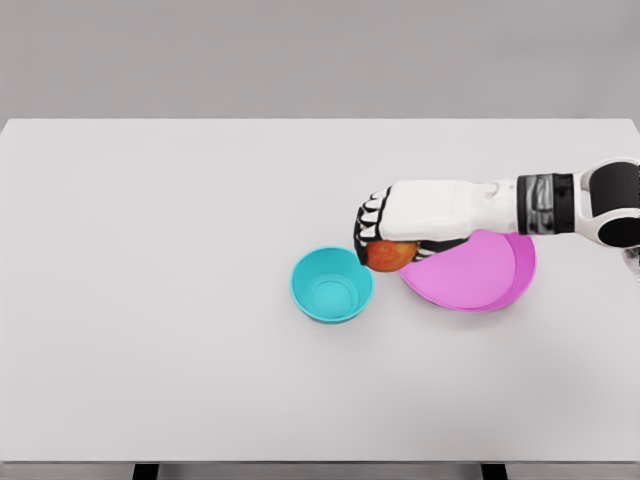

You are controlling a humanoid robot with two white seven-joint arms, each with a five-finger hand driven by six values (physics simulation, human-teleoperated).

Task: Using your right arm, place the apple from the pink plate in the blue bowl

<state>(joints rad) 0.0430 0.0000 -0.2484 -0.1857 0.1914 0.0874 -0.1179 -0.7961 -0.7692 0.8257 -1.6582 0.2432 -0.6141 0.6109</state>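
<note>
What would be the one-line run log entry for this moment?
right hand: shut on apple | apple: between pink plate and blue bowl | bowl: empty

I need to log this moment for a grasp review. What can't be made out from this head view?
- Top of the apple: covered by the right hand curled over it.
- Whether the apple has left the pink plate: visible, it is past the plate's left rim.
- Right arm past the elbow: cut off by the right edge.
- Left arm: not in view.
- Blue bowl: fully visible.
</note>
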